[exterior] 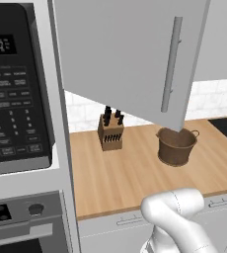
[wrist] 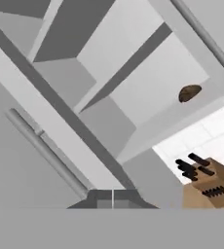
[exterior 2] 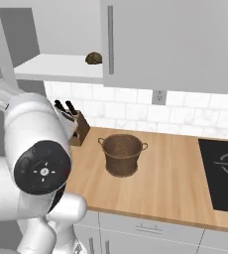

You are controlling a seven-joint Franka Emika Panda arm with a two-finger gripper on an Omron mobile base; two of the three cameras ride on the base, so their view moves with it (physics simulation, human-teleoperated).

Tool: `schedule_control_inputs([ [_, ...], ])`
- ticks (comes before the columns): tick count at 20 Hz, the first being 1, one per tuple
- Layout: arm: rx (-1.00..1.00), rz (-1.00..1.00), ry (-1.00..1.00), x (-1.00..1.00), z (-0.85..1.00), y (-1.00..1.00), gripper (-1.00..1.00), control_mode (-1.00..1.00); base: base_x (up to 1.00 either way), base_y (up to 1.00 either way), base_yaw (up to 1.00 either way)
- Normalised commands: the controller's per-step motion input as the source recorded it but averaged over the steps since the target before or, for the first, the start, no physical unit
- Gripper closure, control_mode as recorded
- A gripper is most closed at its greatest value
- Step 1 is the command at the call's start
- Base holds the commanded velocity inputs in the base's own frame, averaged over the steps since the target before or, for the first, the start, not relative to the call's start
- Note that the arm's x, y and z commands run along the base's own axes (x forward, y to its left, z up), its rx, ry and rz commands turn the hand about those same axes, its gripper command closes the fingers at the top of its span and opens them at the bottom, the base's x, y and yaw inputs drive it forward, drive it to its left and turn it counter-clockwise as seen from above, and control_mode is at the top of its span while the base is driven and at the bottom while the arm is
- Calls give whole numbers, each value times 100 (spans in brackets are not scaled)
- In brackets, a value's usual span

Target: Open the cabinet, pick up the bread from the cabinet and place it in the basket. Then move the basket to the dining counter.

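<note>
Bread [exterior 2: 93, 58] sits on the white shelf inside the cabinet [exterior 2: 168, 42], toward the shelf's back, just left of the closed narrower door's handle in the right base view. Cabinet door [exterior: 128, 54] is swung wide open, so the shelf is exposed for a reach. In the hand view the bread [wrist: 189, 92] shows upper right, well apart from the gripper [wrist: 112, 198], so the hand looks to be aimed up into the cabinet but off to one side of the target. Gripper holds nothing; only the finger bases show at the bottom edge, so can't tell how far apart the fingers are. Basket [exterior 2: 122, 154] stands upright on the wood counter [exterior 2: 178, 181] right below the cabinet, handy for a short drop. Knife block [exterior: 110, 131] is left of the basket, apart from it. Judgement: door step done, bread pick not yet done. Next move calls for shifting toward the bread.
</note>
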Motion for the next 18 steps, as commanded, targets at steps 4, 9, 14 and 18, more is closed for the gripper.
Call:
schedule_control_inputs([
  [4,40,57,8,65,0,-19,100,-100,0,0,0],
  [9,20,42,19,78,-4,7,100,-100,0,0,0],
  [14,6,6,17,64,-27,31,100,-100,0,0,0],
  [18,9,1,28,78,-30,31,100,-100,0,0,0],
])
